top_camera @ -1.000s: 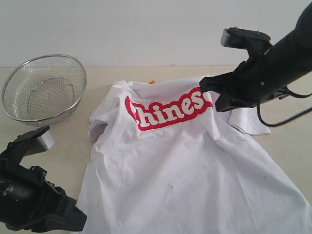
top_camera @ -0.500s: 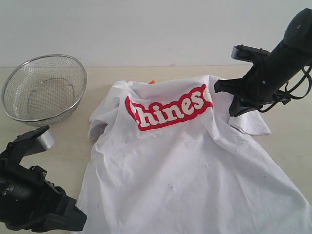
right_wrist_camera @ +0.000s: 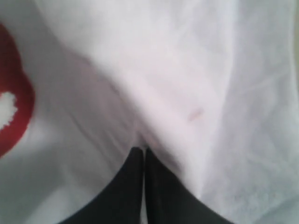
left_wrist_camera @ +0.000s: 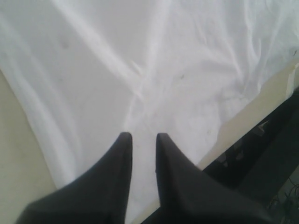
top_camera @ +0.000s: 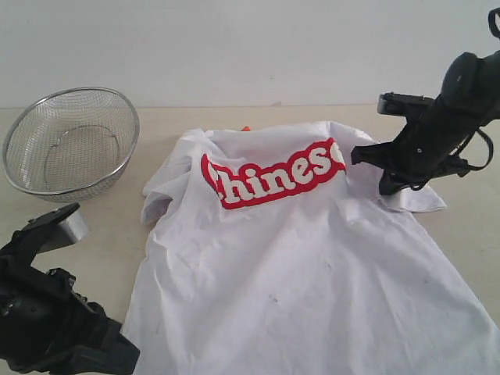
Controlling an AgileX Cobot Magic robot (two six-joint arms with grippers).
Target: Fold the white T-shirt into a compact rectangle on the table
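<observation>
Soft, light, limp white T-shirt [top_camera: 312, 266]; best taken at shoulder and hem corners. Right gripper [right_wrist_camera: 141, 151] pinches far-right shoulder fabric; left gripper [left_wrist_camera: 140, 136] narrowly parted over near-left hem.

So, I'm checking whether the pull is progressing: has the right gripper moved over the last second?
Yes. The right gripper has moved rightward, away from the wire-mesh bowl, pulling the shoulder of the white T-shirt along.

We note the shirt [top_camera: 312, 273]: soft matt cloth, creased. At ten o'clock, the bowl [top_camera: 70, 144]: shiny wire mesh. The table [top_camera: 164, 117]: smooth, pale wood grain.
</observation>
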